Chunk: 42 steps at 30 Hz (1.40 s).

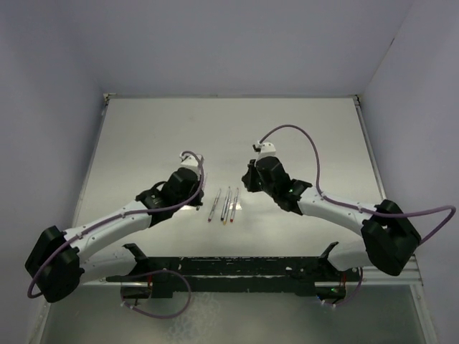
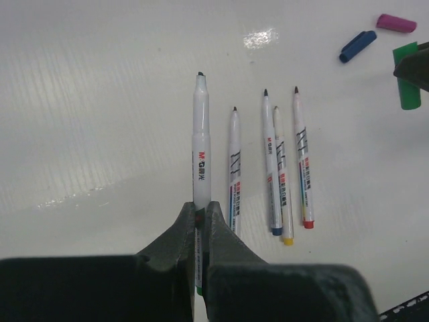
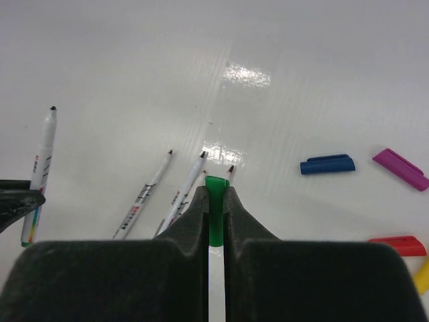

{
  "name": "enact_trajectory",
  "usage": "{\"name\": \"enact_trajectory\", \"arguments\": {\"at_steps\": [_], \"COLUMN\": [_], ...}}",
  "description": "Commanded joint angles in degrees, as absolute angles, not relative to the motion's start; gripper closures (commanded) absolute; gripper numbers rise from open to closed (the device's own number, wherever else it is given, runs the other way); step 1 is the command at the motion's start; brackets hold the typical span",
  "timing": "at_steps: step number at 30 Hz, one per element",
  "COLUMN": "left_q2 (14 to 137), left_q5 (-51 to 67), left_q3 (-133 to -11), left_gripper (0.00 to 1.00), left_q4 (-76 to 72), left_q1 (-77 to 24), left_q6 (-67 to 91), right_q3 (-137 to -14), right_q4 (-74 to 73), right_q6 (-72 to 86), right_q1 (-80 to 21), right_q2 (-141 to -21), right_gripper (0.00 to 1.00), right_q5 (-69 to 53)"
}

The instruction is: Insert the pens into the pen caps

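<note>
My left gripper (image 2: 200, 213) is shut on the lower part of a white pen (image 2: 200, 144) with a green end. The pen points away from me, its dark tip bare. Several more pens (image 2: 271, 164) lie side by side on the table just right of it, with blue, yellow and red ends showing. My right gripper (image 3: 215, 196) is shut on the green pen cap (image 3: 215, 204), which pokes out between the fingertips. In the top view both grippers (image 1: 193, 195) (image 1: 248, 182) hover either side of the row of pens (image 1: 224, 206).
Loose pen caps lie on the white table: blue (image 3: 327, 164), purple (image 3: 400, 169), red (image 3: 397, 245) and a yellow one (image 3: 423, 276) at the frame edge. The table's raised rim (image 1: 358, 104) borders the surface.
</note>
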<state>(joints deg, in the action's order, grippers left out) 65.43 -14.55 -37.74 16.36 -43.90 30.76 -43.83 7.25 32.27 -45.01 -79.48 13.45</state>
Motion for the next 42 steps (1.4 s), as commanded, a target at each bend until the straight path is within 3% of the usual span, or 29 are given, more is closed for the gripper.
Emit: {"name": "enact_trajectory", "arguments": {"at_steps": [1,11,21,42], "left_q2": [59.84,58.16,61.57,60.68], "left_q5": [-10.41,-2.14,0.89,0.59], "left_q3": [-33.94,-29.89,-28.22,-29.71], "left_gripper": [1.00,1.00,1.00,1.00], "left_q4": [4.18,-11.73,-26.24,-29.97], "left_q1": [-43.94,-44.39,-48.49,-52.76], "left_q6": [27.47,25.41,28.11,31.41], "right_q3": [-40.56,-28.89,-20.31,-19.93], "right_q4": [18.45,42.42,67.47,77.54], "right_q6": [29.47,28.81,32.12,32.40], "right_q1": [-45.18,-43.90,-43.37,-43.36], "right_q2": [-74.19,-62.99,-62.15,-66.97], "right_gripper": [1.00,1.00,1.00,1.00], "right_q5": [12.13,8.62,9.17,7.48]}}
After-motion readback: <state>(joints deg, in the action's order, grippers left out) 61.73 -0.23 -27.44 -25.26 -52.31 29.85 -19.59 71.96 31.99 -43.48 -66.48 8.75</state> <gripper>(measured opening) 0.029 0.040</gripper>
